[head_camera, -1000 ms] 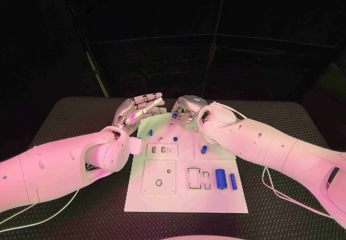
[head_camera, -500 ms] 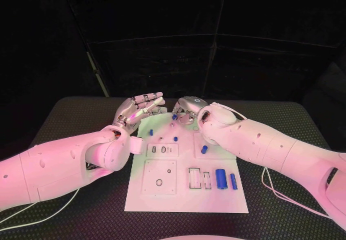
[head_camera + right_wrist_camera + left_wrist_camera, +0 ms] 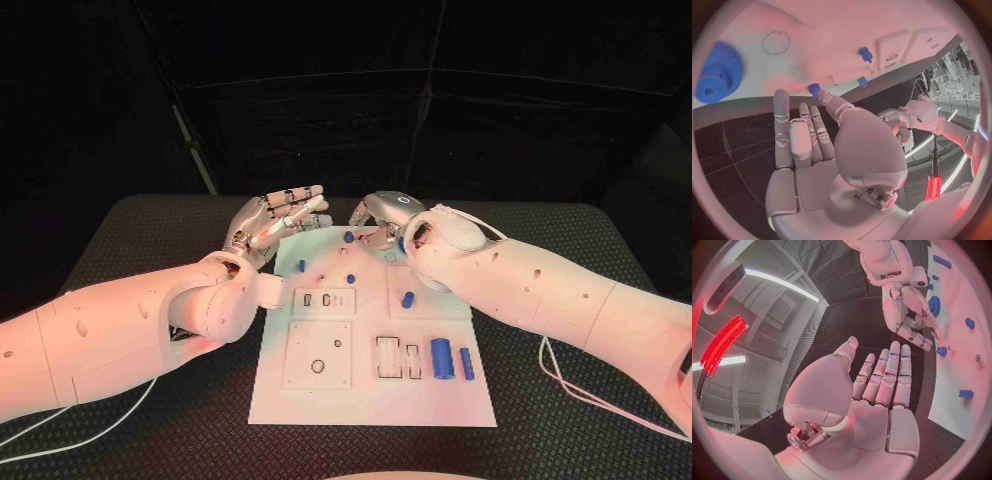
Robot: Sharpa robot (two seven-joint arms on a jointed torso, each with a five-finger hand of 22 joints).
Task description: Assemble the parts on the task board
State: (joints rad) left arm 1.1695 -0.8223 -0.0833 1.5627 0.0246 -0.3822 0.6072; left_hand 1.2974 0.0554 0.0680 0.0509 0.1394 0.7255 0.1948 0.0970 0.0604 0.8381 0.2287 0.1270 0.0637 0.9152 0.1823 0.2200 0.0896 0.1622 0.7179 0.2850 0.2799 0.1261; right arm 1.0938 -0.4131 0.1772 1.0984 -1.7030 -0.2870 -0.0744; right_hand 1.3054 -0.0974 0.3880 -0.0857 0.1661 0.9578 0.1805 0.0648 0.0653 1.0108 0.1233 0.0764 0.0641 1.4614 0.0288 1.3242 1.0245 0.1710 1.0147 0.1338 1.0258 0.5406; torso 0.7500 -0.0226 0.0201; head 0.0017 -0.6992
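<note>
The white board (image 3: 372,340) lies flat under both hands, which hang over its far end. The left hand (image 3: 277,222) is spread wide and holds nothing. The right hand (image 3: 379,215) has one finger bent in toward the palm and the others straighter, also holding nothing. A blue gear (image 3: 718,71) lies just beside the right hand. It looks hard, light and a bit slippery, so pinch it by its toothed edge. Little blue pegs (image 3: 349,278) stand nearby.
</note>
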